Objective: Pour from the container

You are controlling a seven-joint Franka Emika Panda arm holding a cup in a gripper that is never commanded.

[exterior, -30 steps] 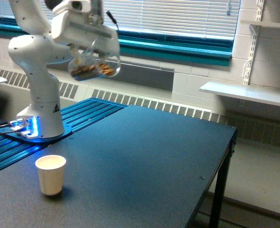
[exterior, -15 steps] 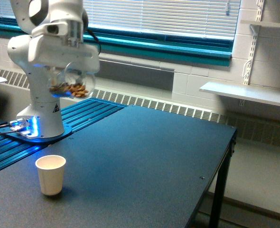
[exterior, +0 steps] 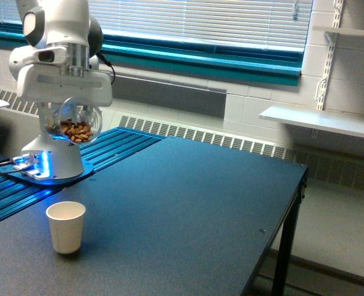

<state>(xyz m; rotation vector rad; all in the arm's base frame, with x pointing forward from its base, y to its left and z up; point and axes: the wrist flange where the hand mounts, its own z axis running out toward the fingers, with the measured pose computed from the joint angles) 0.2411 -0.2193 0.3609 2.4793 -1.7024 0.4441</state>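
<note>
Above the table's near-left part: the gripper (exterior: 75, 102) hangs in the air, clamped on the clear tumbler (exterior: 76, 123).
Claw state: closed around the tumbler; the white gripper body spans its top, and the fingers themselves are hard to pick out.
Tumbler: see-through plastic, tipped on its side so that one round end faces the camera; whether that end is the mouth or the base I cannot tell.
Contents: brown nut-like pieces (exterior: 78, 130) lie heaped in the lower part of the tumbler.
Position: the tumbler sits well above the table (exterior: 188, 209), higher than the paper cup (exterior: 66, 226) and a little toward the exterior view's right of it.
Paper cup: small, cream-white, upright near the table's front corner at the exterior view's left; only the upper part of its inside can be seen.
Arm: the white Franka arm (exterior: 55, 37) rises from a base (exterior: 52, 163) lit blue, behind the tumbler.
Background: closed blinds (exterior: 206, 21) over a teal sill (exterior: 219, 61), and a white wall shelf (exterior: 321, 120) at the exterior view's right.
</note>
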